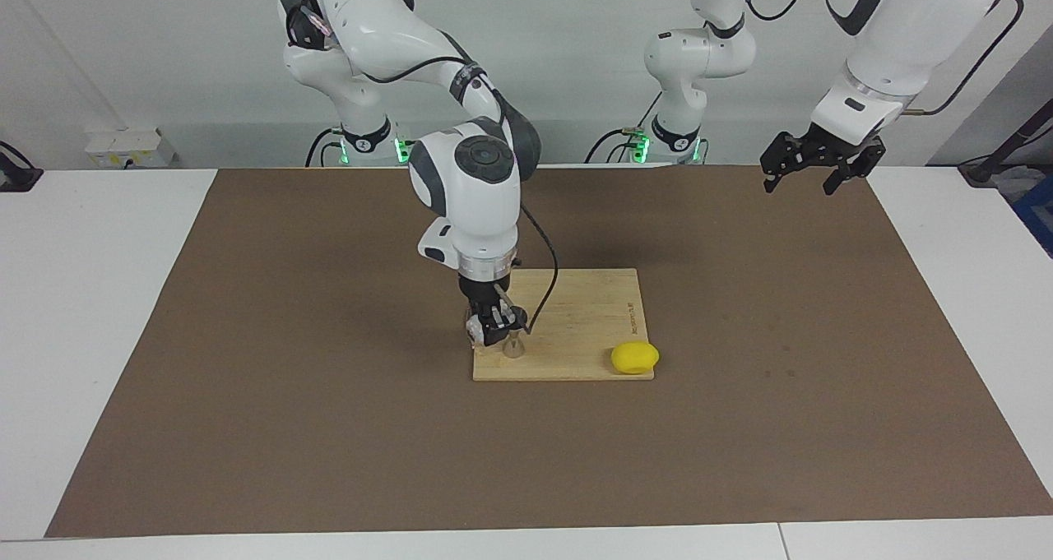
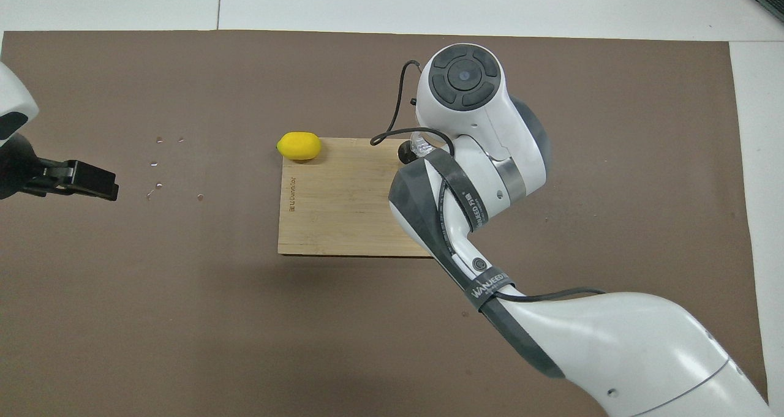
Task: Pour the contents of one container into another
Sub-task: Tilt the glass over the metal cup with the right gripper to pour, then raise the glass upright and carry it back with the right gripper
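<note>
My right gripper (image 1: pixel 494 330) hangs low over the wooden cutting board (image 1: pixel 584 313), at its corner toward the right arm's end. It is shut on the small clear glass tumbler (image 1: pixel 476 330), which it holds right beside and just above the jigger (image 1: pixel 514 346). The jigger stands upright on the board. In the overhead view the right arm partly covers the jigger, and only a bit of the glass tumbler (image 2: pixel 421 143) shows at the board's (image 2: pixel 343 202) edge. How far the glass is tilted I cannot tell. My left gripper (image 1: pixel 810 172) waits open, high over the mat's edge.
A yellow lemon (image 1: pixel 634 358) lies at the board's corner farthest from the robots, toward the left arm's end. A few small shiny specks (image 2: pixel 159 166) dot the brown mat (image 1: pixel 288 379) between the lemon and the left gripper (image 2: pixel 92 181).
</note>
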Available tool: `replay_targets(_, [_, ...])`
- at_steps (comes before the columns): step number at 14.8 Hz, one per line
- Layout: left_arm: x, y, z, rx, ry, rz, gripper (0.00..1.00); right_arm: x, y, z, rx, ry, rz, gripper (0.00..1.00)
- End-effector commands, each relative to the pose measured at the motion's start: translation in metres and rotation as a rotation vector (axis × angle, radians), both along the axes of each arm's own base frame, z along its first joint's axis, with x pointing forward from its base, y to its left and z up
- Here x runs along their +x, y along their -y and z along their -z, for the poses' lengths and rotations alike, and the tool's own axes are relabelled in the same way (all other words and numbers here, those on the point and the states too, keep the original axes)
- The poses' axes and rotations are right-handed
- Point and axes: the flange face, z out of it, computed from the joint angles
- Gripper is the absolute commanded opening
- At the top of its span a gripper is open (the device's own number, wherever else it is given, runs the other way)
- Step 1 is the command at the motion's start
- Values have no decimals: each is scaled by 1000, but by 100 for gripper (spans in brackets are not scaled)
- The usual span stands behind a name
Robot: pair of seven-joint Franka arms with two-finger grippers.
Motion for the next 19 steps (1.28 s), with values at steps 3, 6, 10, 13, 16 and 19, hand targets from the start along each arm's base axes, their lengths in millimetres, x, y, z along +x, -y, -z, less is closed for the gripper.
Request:
replay_targets(3, [-5, -1, -2, 13, 8, 1, 100, 6, 6, -7, 53, -15, 48, 0])
replay_targets(6, [-5, -1, -2, 13, 8, 1, 100, 10, 16, -10, 120, -41, 89, 0])
replay_targets(10, [-5, -1, -2, 13, 8, 3, 100, 18, 34, -10, 186, -71, 126, 0])
replay_targets(13, [-4, -1, -2, 13, 7, 3, 100, 26, 52, -11, 286, -112, 167, 0])
replay_targets(16, [-4, -1, -2, 13, 7, 3, 100, 30, 72, -7, 370, -148, 206, 0])
replay_targets(19, [-4, -1, -2, 13, 7, 3, 100, 29, 108, 9, 456, -211, 264, 0])
